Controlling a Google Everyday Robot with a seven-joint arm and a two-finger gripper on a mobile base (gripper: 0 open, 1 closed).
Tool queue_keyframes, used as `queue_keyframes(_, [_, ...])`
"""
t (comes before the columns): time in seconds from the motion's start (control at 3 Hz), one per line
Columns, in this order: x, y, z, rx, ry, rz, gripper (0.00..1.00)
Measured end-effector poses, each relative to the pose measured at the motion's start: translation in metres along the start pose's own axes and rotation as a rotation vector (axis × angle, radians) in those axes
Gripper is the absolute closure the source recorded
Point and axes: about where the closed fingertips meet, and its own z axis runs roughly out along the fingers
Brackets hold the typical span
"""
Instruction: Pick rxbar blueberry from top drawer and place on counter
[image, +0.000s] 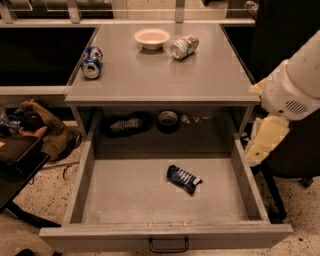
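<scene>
The rxbar blueberry (183, 179), a small dark blue wrapper with white lettering, lies flat on the floor of the open top drawer (125, 195), right of its middle. The drawer's dark handle (168, 246) is at the bottom edge of the view. The grey counter (150, 72) is above the drawer. My gripper (266, 140) hangs from the white arm (292, 90) at the right, just above and outside the drawer's right side wall, to the right of the bar and apart from it.
On the counter lie a blue soda can (92, 62) at the left edge, a white bowl (152, 38) and a silver can (184, 46) at the back. The back of the open drawer holds a dark packet (125, 124) and a round dark tub (168, 120). Brown cloth (47, 132) lies on the floor at the left.
</scene>
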Motion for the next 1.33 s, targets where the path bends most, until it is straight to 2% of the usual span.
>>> queue_keyframes(0.33, [-0.005, 0.007, 0.072, -0.061, -0.063, 0.016, 0.0])
queue_keyframes(1.0, [-0.005, 0.008, 0.077, -0.07, -0.065, 0.017, 0.0])
queue_keyframes(1.33, [-0.004, 0.006, 0.103, -0.075, -0.071, 0.04, 0.0])
